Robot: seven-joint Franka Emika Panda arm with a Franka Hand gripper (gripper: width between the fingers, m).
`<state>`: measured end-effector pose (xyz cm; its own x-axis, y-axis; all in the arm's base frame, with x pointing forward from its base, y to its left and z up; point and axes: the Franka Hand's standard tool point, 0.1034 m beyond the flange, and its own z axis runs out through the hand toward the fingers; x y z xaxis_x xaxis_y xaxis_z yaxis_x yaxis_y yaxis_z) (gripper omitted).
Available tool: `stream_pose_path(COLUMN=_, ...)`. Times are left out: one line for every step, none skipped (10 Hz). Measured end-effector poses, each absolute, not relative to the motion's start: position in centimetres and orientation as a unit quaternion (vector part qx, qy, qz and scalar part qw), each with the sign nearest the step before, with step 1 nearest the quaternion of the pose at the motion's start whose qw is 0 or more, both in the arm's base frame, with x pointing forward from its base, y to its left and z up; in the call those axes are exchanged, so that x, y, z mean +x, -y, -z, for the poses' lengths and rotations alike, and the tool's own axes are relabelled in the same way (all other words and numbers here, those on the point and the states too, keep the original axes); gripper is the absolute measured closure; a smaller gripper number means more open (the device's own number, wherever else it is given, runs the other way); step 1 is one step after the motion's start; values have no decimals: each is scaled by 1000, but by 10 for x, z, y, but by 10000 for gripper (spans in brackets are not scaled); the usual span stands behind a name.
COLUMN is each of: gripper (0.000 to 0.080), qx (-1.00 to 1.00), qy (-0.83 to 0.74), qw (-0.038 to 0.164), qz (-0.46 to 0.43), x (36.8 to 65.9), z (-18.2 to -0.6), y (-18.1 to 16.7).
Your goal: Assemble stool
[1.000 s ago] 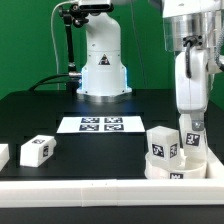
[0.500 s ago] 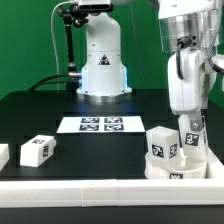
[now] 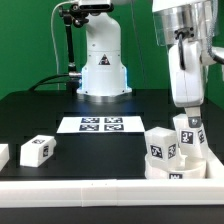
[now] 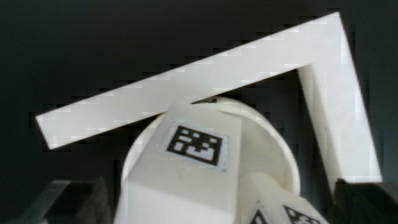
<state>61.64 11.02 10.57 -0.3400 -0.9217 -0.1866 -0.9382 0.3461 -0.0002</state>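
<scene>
The stool's round white seat disc [image 3: 176, 167] lies at the exterior view's right, in the corner of the white border rails. Two short tagged legs stand on it, one toward the left [image 3: 160, 143] and one toward the right [image 3: 190, 137]. My gripper [image 3: 189, 112] hangs just above the right leg, open and holding nothing. In the wrist view the seat [image 4: 187, 185] and a tagged leg [image 4: 267, 205] fill the lower part, with my dark fingers [image 4: 63, 203] spread wide at either side.
Two loose white legs [image 3: 36, 150] [image 3: 2, 155] lie at the exterior view's left. The marker board [image 3: 100, 125] lies in front of the robot base [image 3: 103, 75]. White border rails [image 3: 90, 190] run along the front edge and form a corner [image 4: 294, 65] beyond the seat.
My gripper has opened, let go of the right leg and risen a little. The leg stays standing on the seat.
</scene>
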Motion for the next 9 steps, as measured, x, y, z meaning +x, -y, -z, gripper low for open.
stream_pose_path(gripper=155, qx=-572, qy=-814, qw=82, qz=-53, x=617, z=-112, y=-111)
stream_pose_path(gripper=155, qx=-576, qy=-811, qw=85, qz=-52, x=617, z=-117, y=-111)
stream_pose_path(gripper=150, qx=-586, qy=-804, qw=85, qz=-51, x=617, z=-115, y=-111)
stream_pose_path(gripper=150, qx=-587, qy=-804, qw=84, qz=-51, x=616, z=-114, y=-111)
stream_pose_path(gripper=150, qx=-615, qy=-782, qw=85, qz=-48, x=616, z=-114, y=-112)
stream_pose_path(gripper=150, qx=-646, qy=-757, qw=82, qz=-48, x=616, z=-115, y=-113)
stream_pose_path(gripper=150, qx=-696, qy=-712, qw=78, qz=-43, x=616, z=-116, y=-113)
stream_pose_path(gripper=150, qx=-732, qy=-676, qw=73, qz=-44, x=615, z=-117, y=-114)
stream_pose_path(gripper=150, qx=-771, qy=-632, qw=64, qz=-49, x=613, z=-119, y=-114)
